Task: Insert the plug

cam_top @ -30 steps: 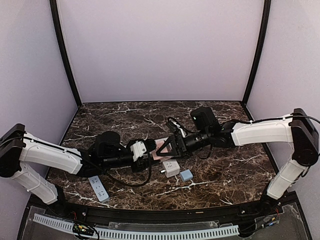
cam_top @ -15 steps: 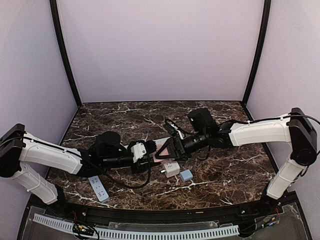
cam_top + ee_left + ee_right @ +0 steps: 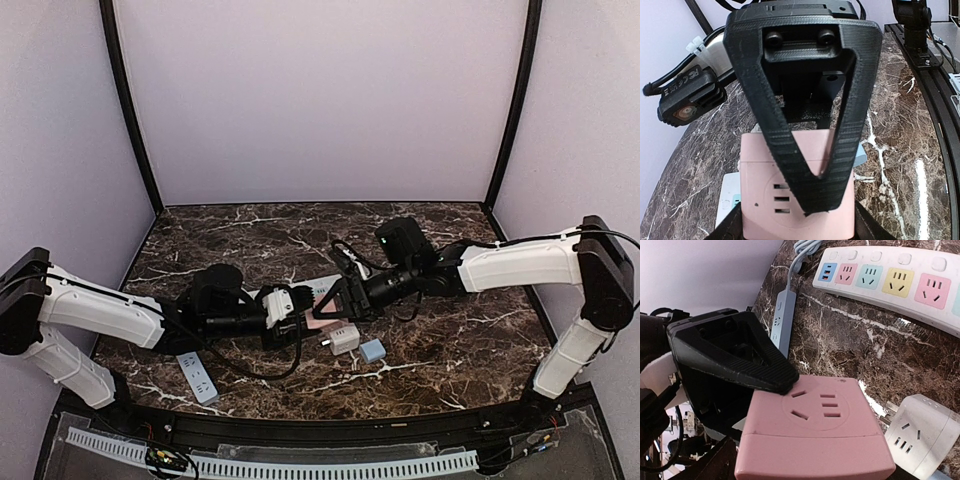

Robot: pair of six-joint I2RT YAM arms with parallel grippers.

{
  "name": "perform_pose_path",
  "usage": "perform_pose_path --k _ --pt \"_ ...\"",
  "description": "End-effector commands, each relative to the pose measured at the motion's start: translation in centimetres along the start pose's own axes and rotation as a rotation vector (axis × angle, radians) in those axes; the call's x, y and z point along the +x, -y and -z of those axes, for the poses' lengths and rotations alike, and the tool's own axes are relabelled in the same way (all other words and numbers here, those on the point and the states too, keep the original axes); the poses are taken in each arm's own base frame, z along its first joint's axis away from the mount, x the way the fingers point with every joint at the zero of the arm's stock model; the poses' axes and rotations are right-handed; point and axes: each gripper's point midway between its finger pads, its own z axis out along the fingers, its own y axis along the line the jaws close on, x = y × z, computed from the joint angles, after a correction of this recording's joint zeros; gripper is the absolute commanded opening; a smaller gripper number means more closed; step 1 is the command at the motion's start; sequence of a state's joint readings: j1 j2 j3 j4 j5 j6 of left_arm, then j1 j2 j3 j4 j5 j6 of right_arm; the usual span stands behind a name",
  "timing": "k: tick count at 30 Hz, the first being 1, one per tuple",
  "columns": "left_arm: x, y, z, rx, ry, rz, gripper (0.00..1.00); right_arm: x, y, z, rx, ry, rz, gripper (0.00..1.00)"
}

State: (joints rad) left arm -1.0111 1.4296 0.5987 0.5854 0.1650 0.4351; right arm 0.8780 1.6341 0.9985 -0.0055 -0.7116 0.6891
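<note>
Nearest the bases, left of centre: a slim strip (image 3: 198, 377), flat on the tabletop (image 3: 450, 340).

Further in, right of centre: a blue block (image 3: 373, 350) just beside a white cube (image 3: 343, 337). Both on the marble, with the white cube's prongs sticking out sideways.

Just behind those, mid-tabletop: both hands tip to tip around a pink cube (image 3: 815, 440).

At the right hand (image 3: 325, 303): closing on the pink cube. One ribbed black finger (image 3: 850, 125) flat across the socket face, reaching past the slots. Other finger hidden behind the cube.

At the left hand (image 3: 295, 312): own fingertips (image 3: 730, 231) tight against both sides of the pink cube at the bottom of the left wrist view. In the right wrist view, one finger (image 3: 740, 374) tipped onto the cube's far edge. Squeezing or only flanking: cannot tell.

Socket face of the pink cube turned up, slots plain in both wrist views. White cube partly tucked behind its corner in the right wrist view.

Beyond the hands: a long strip (image 3: 890, 275) with coloured sockets, flat on the marble, apart from the pink cube.
</note>
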Motion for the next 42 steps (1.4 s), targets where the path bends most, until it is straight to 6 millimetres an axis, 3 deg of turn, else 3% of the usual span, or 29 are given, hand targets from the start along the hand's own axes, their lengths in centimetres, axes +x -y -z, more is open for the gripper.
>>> perform_pose_path --k 1,8,11,13,14,16,18,23,29,34,37,38,39,42 --pt "-1.0 0.2 0.1 0.006 0.020 -0.017 0.01 -0.7 -1.2 -0.1 -0.030 0.012 0.036 0.75" --pt "-0.7 -0.3 -0.3 -0.027 0.007 -0.018 0.01 -0.2 -1.2 0.1 -0.034 0.008 0.035 0.57" --pt "-0.5 -0.4 -0.4 -0.033 -0.015 -0.015 0.08 -0.1 -0.9 0.2 -0.022 0.016 0.040 0.51" --pt "0.0 -0.6 -0.3 -0.043 -0.037 -0.010 0.24 0.0 -0.6 0.2 -0.008 0.020 0.046 0.48" --pt "0.1 -0.7 -0.3 -0.047 -0.042 -0.004 0.43 0.1 -0.4 0.3 0.000 0.023 0.048 0.46" --pt "0.5 -0.8 -0.2 -0.066 -0.051 0.005 0.67 0.1 0.1 0.5 0.029 0.037 0.056 0.42" --pt "1.1 -0.9 -0.1 -0.080 -0.064 0.015 0.79 0.1 0.7 0.9 0.063 0.060 0.066 0.39" --pt "2.8 -1.9 0.1 -0.157 -0.135 0.085 0.97 -0.3 2.0 2.1 0.164 0.138 0.105 0.30" --pt "5.6 -4.3 0.7 -0.316 -0.285 0.201 0.99 0.5 3.8 3.6 0.283 0.155 0.111 0.28" --pt "6.5 -6.4 1.3 -0.435 -0.394 0.248 0.99 0.5 5.4 5.5 0.416 0.199 0.113 0.28" --pt "8.1 -7.0 0.9 -0.429 -0.478 0.250 0.99 1.0 5.6 6.1 0.434 0.206 0.112 0.28" --pt "7.9 -8.1 0.6 -0.428 -0.475 0.270 0.99 1.0 5.6 6.3 0.438 0.213 0.114 0.28" --pt "9.2 -8.0 0.3 -0.410 -0.521 0.282 0.99 1.0 5.6 6.7 0.448 0.221 0.116 0.28" --pt "9.5 -9.9 -1.0 -0.349 -0.523 0.349 0.99 1.0 5.5 7.8 0.475 0.254 0.142 0.28"
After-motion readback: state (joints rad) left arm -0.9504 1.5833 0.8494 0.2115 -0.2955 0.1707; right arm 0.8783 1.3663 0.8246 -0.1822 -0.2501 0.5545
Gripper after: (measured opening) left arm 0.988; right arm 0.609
